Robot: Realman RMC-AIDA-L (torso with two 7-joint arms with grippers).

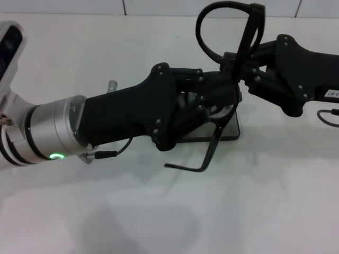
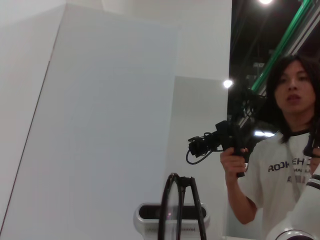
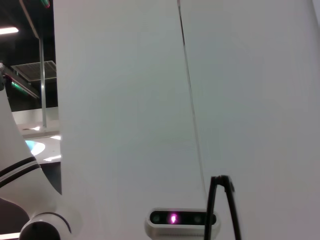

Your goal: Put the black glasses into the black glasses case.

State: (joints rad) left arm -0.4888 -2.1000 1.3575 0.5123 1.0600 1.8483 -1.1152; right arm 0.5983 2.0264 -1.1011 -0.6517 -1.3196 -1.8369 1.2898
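Observation:
The black glasses [image 1: 225, 26] stand upright in the air between my two grippers, lens rims on top and one open temple arm [image 1: 207, 154] hanging down toward the table. My left gripper [image 1: 225, 92] reaches in from the left and closes on the lower frame. My right gripper [image 1: 239, 64] reaches in from the right and closes on the frame by the lenses. The glasses also show edge-on in the left wrist view [image 2: 179, 207] and the right wrist view [image 3: 223, 205]. The black glasses case [image 1: 232, 131] lies flat on the table under the grippers, mostly hidden.
A white table [image 1: 159, 211] spreads all round. A small metal part of my left arm sticks out behind it. A black cable [image 1: 328, 117] lies at the right edge. A person [image 2: 285, 165] holding a camera shows in the left wrist view.

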